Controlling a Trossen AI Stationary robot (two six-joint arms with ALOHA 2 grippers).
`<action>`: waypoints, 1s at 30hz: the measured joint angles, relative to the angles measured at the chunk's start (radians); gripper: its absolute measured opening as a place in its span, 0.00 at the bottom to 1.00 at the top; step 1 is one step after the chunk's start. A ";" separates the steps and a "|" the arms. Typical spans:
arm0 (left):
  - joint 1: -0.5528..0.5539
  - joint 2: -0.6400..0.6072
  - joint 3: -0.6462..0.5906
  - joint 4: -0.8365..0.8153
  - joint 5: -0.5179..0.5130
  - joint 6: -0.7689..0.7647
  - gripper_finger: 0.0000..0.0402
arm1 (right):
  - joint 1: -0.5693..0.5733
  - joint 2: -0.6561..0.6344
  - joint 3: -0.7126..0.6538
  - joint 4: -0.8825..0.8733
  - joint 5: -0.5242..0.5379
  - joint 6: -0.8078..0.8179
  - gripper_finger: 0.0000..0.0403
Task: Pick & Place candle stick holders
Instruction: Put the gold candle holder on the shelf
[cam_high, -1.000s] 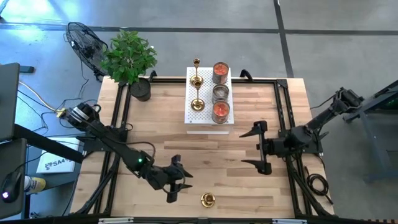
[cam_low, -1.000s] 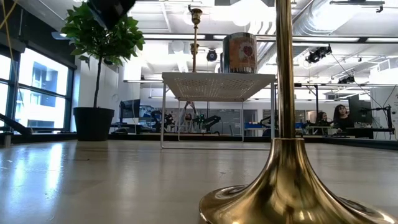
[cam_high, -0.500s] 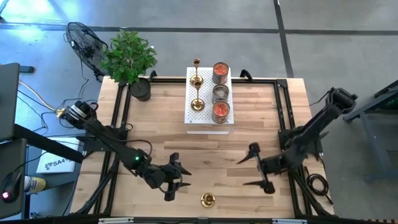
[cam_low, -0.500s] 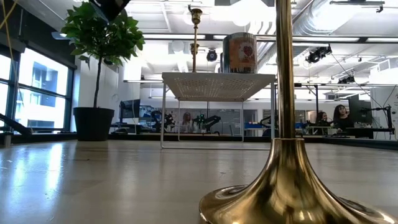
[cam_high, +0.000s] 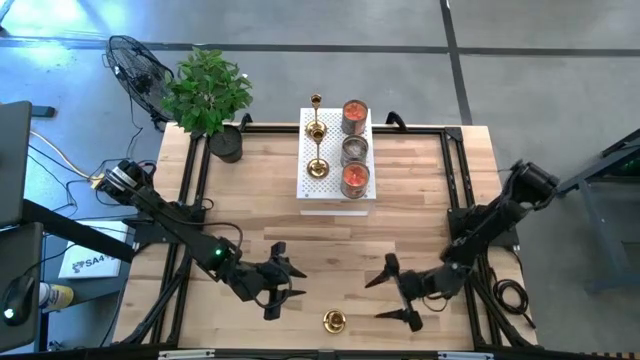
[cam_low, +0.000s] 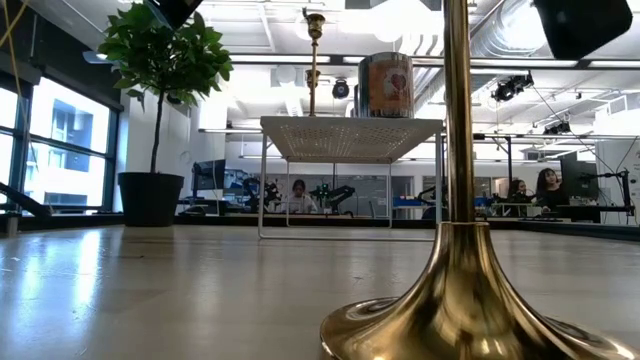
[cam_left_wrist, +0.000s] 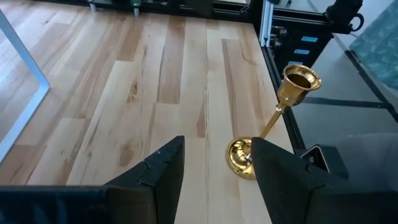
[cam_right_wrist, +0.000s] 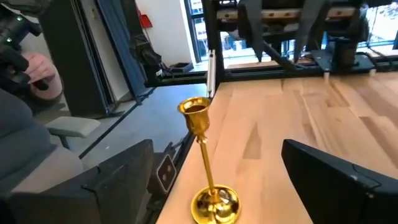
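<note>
While two shiny gold-brass candlestick holders (cam_high: 317, 140) wait on the white perforated block (cam_high: 336, 190), both empty, wide-open grippers — left gripper (cam_high: 281, 289), right gripper (cam_high: 397, 296) — flank the third holder (cam_high: 334, 322) well away from it.

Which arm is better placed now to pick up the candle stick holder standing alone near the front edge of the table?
Probably the right. The right gripper, fingers wide open, faces the lone candle stick holder, which stands centred between them in the right wrist view. The left gripper is open too, but angled off it.
</note>
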 joint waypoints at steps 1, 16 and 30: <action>0.000 0.000 0.000 0.000 0.000 -0.001 0.45 | -0.003 0.019 0.015 0.000 -0.005 0.003 0.87; 0.000 0.000 0.000 0.000 0.001 -0.002 0.45 | -0.058 0.145 0.301 -0.340 -0.050 0.034 0.87; 0.000 0.000 0.000 0.001 0.037 -0.005 0.45 | -0.078 0.183 0.385 -0.426 -0.083 0.089 0.86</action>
